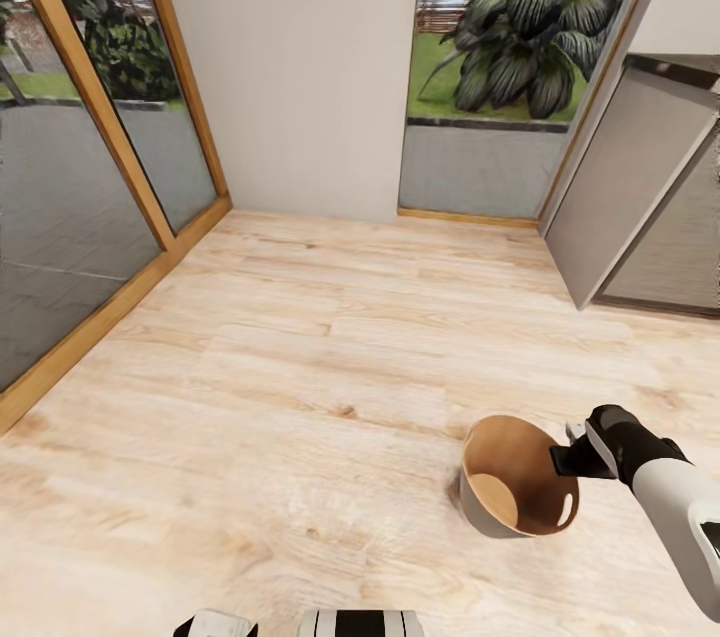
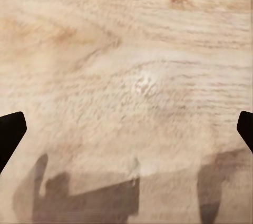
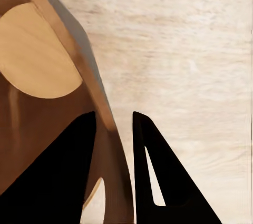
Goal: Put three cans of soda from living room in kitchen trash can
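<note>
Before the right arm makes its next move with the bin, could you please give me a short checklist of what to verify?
1. Right gripper on the trash can: ok, one finger inside the wall, the other outside, straddling the rim.
2. Grip firmly closed: cannot tell, contact with the wall is not clear.
3. Bin upright on the wood floor: ok.
4. Soda cans inside the bin: not ok, its visible bottom is bare.
5. Left gripper free: ok, open over bare floor, holding nothing.
</note>
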`<state>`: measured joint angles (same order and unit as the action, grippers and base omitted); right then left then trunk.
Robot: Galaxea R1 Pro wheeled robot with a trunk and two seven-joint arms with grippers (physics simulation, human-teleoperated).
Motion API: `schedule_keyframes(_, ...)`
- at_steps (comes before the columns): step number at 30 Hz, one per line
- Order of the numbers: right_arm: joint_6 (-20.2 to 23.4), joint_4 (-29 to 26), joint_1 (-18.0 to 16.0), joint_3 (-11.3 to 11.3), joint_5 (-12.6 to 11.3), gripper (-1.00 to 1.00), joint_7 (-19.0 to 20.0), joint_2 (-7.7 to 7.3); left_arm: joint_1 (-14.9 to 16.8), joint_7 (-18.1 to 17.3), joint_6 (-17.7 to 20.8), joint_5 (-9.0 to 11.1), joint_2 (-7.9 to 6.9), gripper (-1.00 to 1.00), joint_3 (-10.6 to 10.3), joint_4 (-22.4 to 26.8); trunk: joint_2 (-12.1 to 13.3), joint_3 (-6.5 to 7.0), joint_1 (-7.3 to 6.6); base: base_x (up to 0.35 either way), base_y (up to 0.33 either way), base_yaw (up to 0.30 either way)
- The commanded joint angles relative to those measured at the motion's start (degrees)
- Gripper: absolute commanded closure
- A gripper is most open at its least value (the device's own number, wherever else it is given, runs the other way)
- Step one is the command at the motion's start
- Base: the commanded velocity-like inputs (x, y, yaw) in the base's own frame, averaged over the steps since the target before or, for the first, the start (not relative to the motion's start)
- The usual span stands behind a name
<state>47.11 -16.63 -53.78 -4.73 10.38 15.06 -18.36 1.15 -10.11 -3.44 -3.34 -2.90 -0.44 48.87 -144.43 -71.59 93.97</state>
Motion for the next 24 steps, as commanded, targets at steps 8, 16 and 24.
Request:
schedule_keyframes(8,-0.09,0.02,0.06,0.08,0.58,1.0,-0.11,0.05,0.0,0.0,0.21,0.0,0.0,-1.0,-0.08,0.0,0.11,1.78,-0.2,0.0,0.0,0.0)
schedule_keyframes(16,-0.09,0.11,0.96,0.16,0.27,1.0,0.77,1.1,0.0,0.0,0.52,-0.41,0.0,-1.0,0.03,-0.1,0.22,3.55,-0.41,0.0,0.0,0.0)
schedule_keyframes(24,-0.09,0.11,1.46,0.19,0.28,1.0,0.76,2.8,0.0,0.0,0.5,-0.44,0.0,-1.0,0.08,-0.09,0.32,5.32,-0.62,0.0,0.0,0.0)
